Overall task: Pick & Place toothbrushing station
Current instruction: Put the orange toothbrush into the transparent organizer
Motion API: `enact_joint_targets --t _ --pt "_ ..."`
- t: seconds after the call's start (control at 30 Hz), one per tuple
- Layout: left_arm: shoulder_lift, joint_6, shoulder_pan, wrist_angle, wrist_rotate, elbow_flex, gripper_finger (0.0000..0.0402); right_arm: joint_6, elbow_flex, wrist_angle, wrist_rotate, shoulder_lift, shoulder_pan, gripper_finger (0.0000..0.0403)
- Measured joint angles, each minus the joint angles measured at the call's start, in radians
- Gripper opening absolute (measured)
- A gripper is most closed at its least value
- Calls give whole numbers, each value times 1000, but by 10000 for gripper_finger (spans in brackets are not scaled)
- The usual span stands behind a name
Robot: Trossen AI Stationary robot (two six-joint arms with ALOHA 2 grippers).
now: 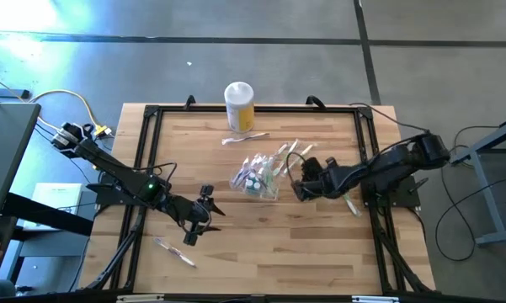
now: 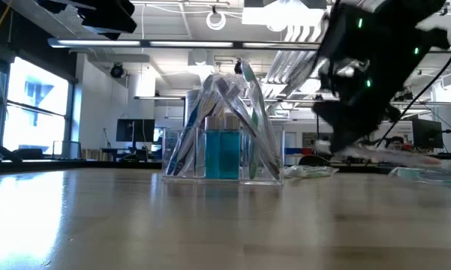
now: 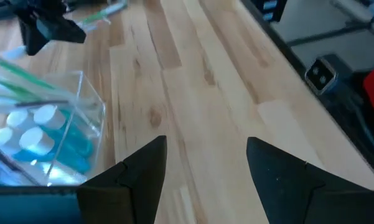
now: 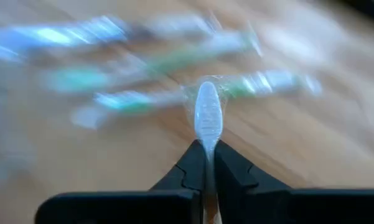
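Two grippers flank the toothbrushing station point(image 1: 257, 178), which stands near the middle of the wooden table point(image 1: 320, 252).
Clear, colourless and box-shaped with thin walls, the station holds white-capped bottles of blue liquid point(image 3: 34, 134) and several wrapped toothbrushes point(image 2: 251, 112) that lean out over its rim. Just to the station's right, the right gripper point(image 1: 301, 187) has its fingers pinched together on a toothbrush wrapped in clear film point(image 4: 207, 115). To the station's lower left, the left gripper point(image 1: 195, 229) hangs over bare wood with its fingers spread apart and nothing between them. Beyond the station, at the table's far edge, stands a yellow jar with a white lid point(image 1: 239, 104); another wrapped toothbrush point(image 1: 175, 251) lies toward the near left corner.
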Motion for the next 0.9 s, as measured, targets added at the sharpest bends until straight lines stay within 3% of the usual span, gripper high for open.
enact_joint_targets --t 0.2,0.3,0.4,0.5,0.6,0.77,0.9 --pt "60 -3 0 51 -14 0 214 -149 109 113 138 -63 175 10" --pt "107 9 0 131 -41 0 214 -344 124 335 225 -80 267 10" --pt "154 28 0 227 -77 -2 214 -637 126 671 255 -80 343 11" --pt "208 78 0 356 -111 -2 214 -937 128 1017 164 -80 398 13" --pt "261 130 0 539 -136 0 214 -1130 128 1223 0 -81 430 12" --pt "327 184 7 872 -149 0 214 -1240 128 1376 -240 -54 423 9" --pt "366 193 19 1008 -131 1 214 -1310 126 1516 -259 9 412 11"
